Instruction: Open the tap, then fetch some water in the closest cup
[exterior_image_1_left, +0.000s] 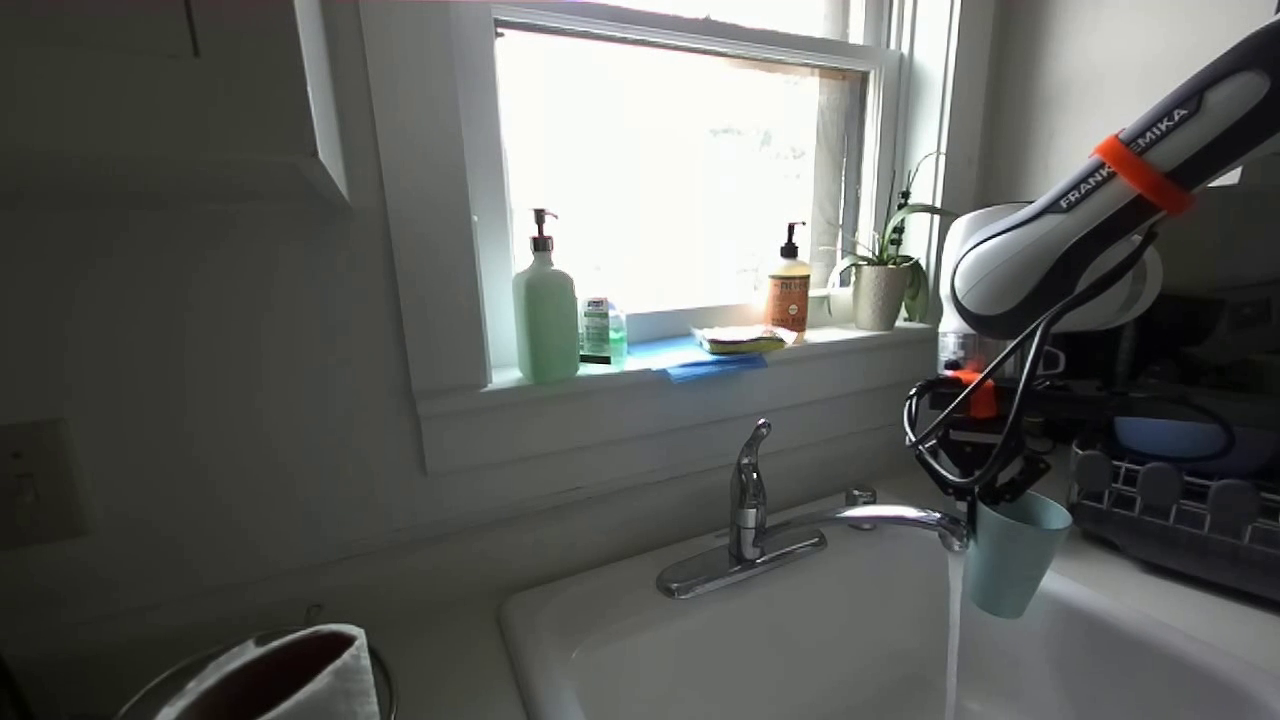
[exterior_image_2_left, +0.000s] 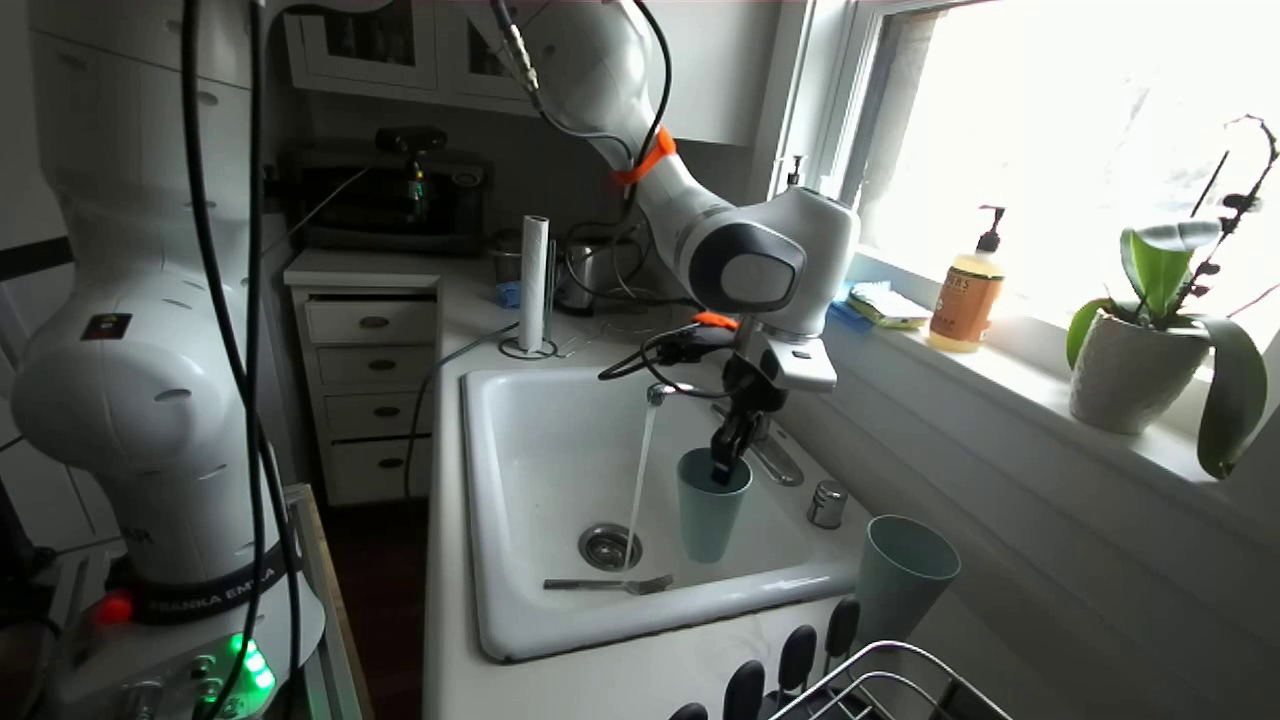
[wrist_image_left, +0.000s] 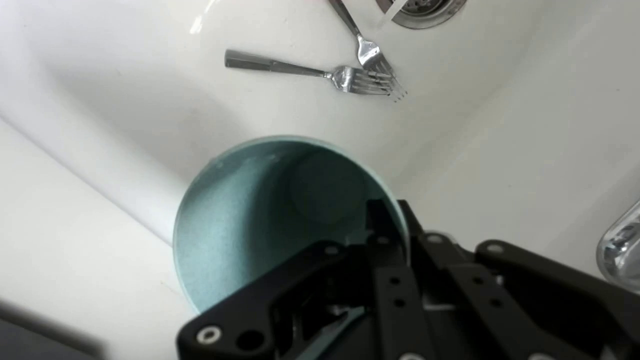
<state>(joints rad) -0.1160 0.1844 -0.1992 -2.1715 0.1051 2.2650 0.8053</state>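
The chrome tap (exterior_image_1_left: 745, 520) has its lever up and its spout over the sink; in an exterior view the arm hides much of it (exterior_image_2_left: 778, 462). Water (exterior_image_1_left: 953, 640) runs from the spout in a thin stream, also visible near the drain in the wrist view (wrist_image_left: 392, 14). My gripper (exterior_image_1_left: 985, 497) is shut on the rim of the pale blue-green cup (exterior_image_1_left: 1015, 560), one finger inside and one outside. The cup (exterior_image_2_left: 708, 515) hangs slightly tilted over the sink, beside the stream, not under it. Inside the cup (wrist_image_left: 225, 235) I see no water.
Another blue-green tumbler (exterior_image_2_left: 905, 570) stands on the counter by the dish rack (exterior_image_1_left: 1180, 500). Forks (wrist_image_left: 300, 70) lie in the white sink (exterior_image_2_left: 520, 450) near the drain (exterior_image_2_left: 608, 547). A chrome knob (exterior_image_2_left: 827, 503) stands on the sink's rim. Bottles and a potted plant (exterior_image_1_left: 880, 290) line the windowsill.
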